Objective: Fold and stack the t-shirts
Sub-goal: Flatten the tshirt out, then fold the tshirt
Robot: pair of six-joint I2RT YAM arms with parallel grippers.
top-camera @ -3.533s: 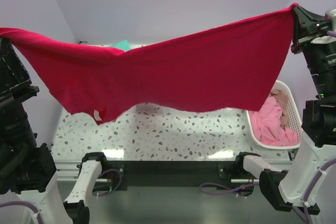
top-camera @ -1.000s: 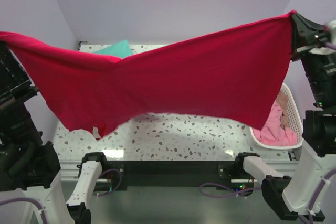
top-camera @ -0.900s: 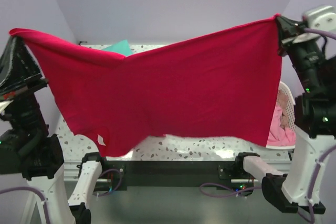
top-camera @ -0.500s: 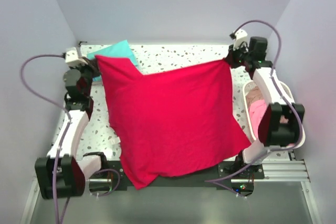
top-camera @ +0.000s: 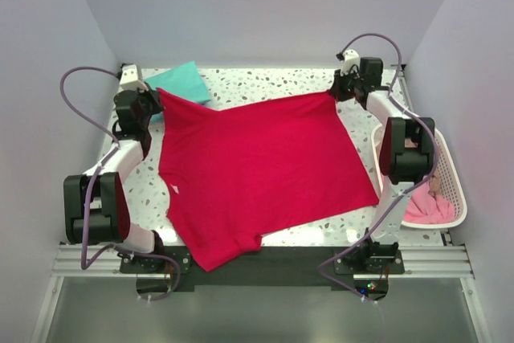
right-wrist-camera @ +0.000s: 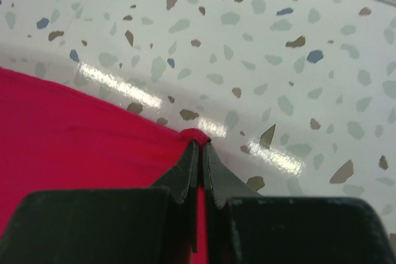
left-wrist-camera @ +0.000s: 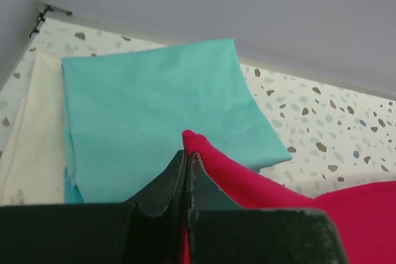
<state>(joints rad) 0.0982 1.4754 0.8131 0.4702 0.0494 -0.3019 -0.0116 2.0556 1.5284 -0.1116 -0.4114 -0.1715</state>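
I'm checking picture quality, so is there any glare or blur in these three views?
Top view: sharp, glare strip on the table, near edge. Left wrist: no glare, teal shirt crisp, left hand soft. Right wrist: glare streaks beside the red shirt, right hand soft.

red tee (top-camera: 257, 170) spread flat, far corners pinched in the left gripper (left-wrist-camera: 187, 156) and right gripper (right-wrist-camera: 199, 146). folded teal tee (left-wrist-camera: 161, 103) just beyond the left gripper, overlapping a cream tee (left-wrist-camera: 31, 134). pink tees (top-camera: 424, 208) crumpled in the basket to the right of the right gripper.

Left tool (top-camera: 156, 96) and right tool (top-camera: 336, 91) pinch the spread red t-shirt's (top-camera: 257, 170) corners.
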